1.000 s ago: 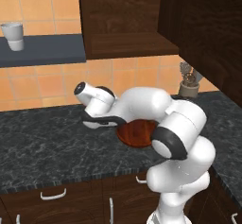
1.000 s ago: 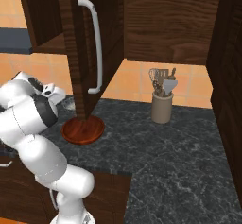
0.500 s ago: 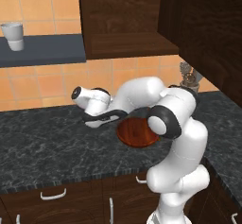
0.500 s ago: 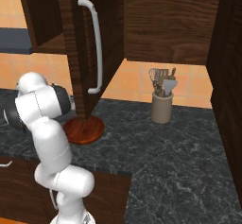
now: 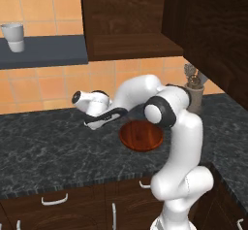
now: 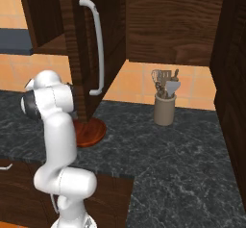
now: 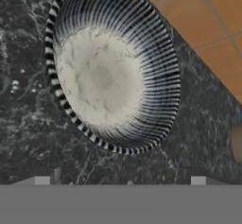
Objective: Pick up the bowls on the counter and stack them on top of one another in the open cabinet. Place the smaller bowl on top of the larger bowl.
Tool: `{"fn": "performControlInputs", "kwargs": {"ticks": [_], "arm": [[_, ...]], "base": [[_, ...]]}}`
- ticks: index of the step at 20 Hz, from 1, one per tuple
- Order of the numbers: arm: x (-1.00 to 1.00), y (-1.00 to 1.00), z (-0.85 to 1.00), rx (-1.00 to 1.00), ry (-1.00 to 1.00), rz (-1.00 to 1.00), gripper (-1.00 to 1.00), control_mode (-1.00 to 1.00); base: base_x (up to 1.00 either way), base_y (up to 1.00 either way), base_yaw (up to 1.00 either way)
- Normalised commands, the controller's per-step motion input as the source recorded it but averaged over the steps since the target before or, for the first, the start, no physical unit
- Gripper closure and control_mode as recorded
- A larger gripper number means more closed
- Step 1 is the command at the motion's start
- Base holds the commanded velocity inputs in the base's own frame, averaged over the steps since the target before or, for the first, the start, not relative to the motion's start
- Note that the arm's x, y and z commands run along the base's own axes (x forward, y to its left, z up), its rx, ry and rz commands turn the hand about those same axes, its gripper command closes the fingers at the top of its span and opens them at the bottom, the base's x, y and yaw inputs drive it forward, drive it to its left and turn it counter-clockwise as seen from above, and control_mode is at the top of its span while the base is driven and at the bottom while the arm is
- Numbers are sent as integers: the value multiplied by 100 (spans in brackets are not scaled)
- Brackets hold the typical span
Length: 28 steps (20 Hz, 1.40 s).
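Two bowls are catalogued on the counter (image 5: 48,151): the smaller bowl (image 7: 111,69), ribbed and glassy, is seen directly ahead of and beneath the claw (image 5: 99,120), while the larger bowl (image 5: 141,136) is set just to the claw's right. The claw is spread; nothing is seen pinched.
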Motion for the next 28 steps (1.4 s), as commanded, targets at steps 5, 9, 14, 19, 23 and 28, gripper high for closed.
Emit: {"fn": "performControlInputs", "kwargs": {"ticks": [5, 9, 14, 19, 23, 28], "arm": [[36, 4, -31, 0, 0, 0, -100, -100], [37, 0, -25, 0, 0, 0, 100, -100], [13, 0, -4, 0, 0, 0, 100, -100], [-21, 0, 12, 1, -5, -1, 100, -100], [-99, 0, 74, 2, -34, -6, 100, -100], [-100, -17, 91, 7, -24, -15, 100, -100]], "base": [[0, 0, 0], [0, 0, 0], [0, 0, 0], [0, 0, 0], [0, 0, 0], [0, 0, 0]]}}
